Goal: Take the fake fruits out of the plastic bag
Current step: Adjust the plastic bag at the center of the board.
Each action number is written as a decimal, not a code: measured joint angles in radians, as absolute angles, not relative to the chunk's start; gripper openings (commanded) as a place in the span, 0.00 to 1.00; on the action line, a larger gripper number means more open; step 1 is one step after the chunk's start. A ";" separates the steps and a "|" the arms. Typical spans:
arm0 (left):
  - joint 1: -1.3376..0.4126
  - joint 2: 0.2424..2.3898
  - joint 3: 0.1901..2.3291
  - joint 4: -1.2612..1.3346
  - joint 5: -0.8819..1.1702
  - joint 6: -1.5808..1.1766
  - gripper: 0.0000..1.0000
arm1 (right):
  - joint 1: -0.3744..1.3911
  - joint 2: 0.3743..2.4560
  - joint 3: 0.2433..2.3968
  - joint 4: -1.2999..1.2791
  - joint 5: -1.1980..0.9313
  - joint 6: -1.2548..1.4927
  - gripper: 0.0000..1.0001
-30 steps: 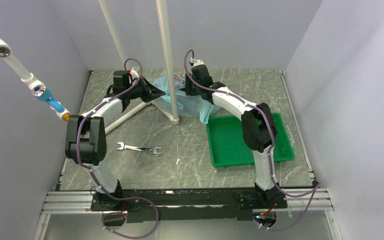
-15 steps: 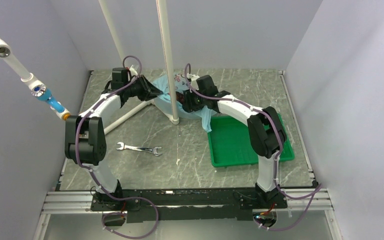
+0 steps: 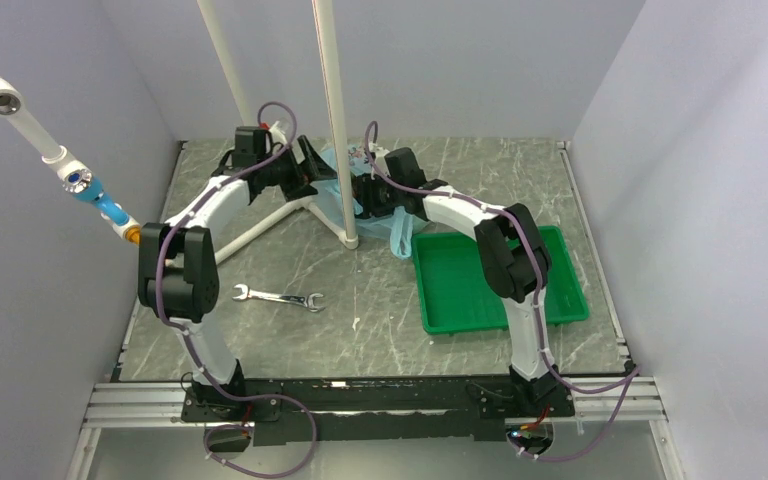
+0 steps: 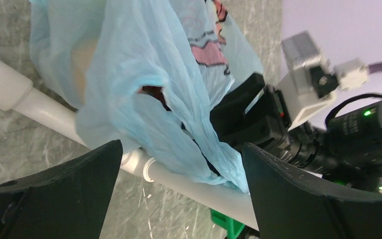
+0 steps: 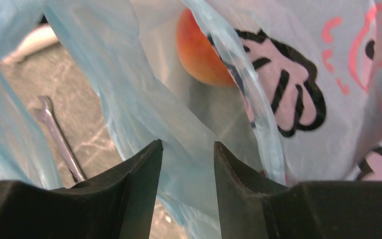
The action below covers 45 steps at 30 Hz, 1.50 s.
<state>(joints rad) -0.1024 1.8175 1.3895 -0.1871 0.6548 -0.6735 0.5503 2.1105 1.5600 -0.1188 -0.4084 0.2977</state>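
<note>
From above, the plastic bag (image 3: 397,230) was seen slumped at the white pole stand (image 3: 346,200), between the left gripper (image 3: 310,172) and right gripper (image 3: 365,192). In the left wrist view, the left jaws were spread wide and empty; the crinkly translucent film could be snagged on the stand. In the right wrist view, the jaws were narrowly parted, clamping nothing; film might be pinched instead of the glossy, round orange-pink fruit (image 5: 199,55) inside.
</note>
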 measured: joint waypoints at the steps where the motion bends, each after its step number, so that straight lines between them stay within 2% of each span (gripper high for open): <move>1: -0.116 1.825 1.396 -0.197 0.645 -0.664 0.90 | 0.550 2.128 1.575 -0.102 -0.424 0.317 0.44; 3: -0.146 1.831 1.398 -0.216 0.612 -0.646 0.85 | 0.550 2.150 1.592 -0.066 -0.452 0.353 0.44; 9: -0.187 1.871 1.417 -0.260 0.546 -0.616 0.87 | 0.550 2.157 1.594 0.015 -0.511 0.410 0.42; 12: -0.184 1.911 1.437 -0.270 0.522 -0.609 0.80 | 0.550 2.157 1.592 0.034 -0.531 0.422 0.41; 14: -0.187 1.932 1.459 -0.291 0.495 -0.599 0.69 | 0.550 2.156 1.581 0.061 -0.536 0.431 0.41; 16: -0.193 1.946 1.477 -0.299 0.474 -0.591 0.51 | 0.550 2.151 1.557 0.086 -0.538 0.439 0.41; 18: -0.199 1.954 1.488 -0.301 0.461 -0.583 0.42 | 0.548 2.145 1.531 0.096 -0.538 0.449 0.41; 21: -0.202 1.970 1.513 -0.311 0.444 -0.566 0.11 | 0.548 2.138 1.497 0.095 -0.513 0.453 0.42; 23: -0.203 1.976 1.523 -0.320 0.437 -0.563 0.01 | 0.548 2.115 1.465 0.074 -0.451 0.448 0.42; 28: -0.204 1.972 1.519 -0.331 0.417 -0.542 0.00 | 0.552 1.991 1.390 -0.035 -0.216 0.411 0.44; 33: -0.204 1.926 1.475 -0.328 0.397 -0.539 0.00 | 0.551 1.876 1.385 -0.135 0.038 0.362 0.55; 36: -0.204 1.912 1.473 -0.324 0.410 -0.543 0.00 | 0.548 1.858 1.391 -0.178 0.171 0.331 0.58; 45: -0.204 1.911 1.435 -0.297 0.495 -0.593 0.00 | 0.474 1.893 1.385 -0.268 0.294 0.306 0.62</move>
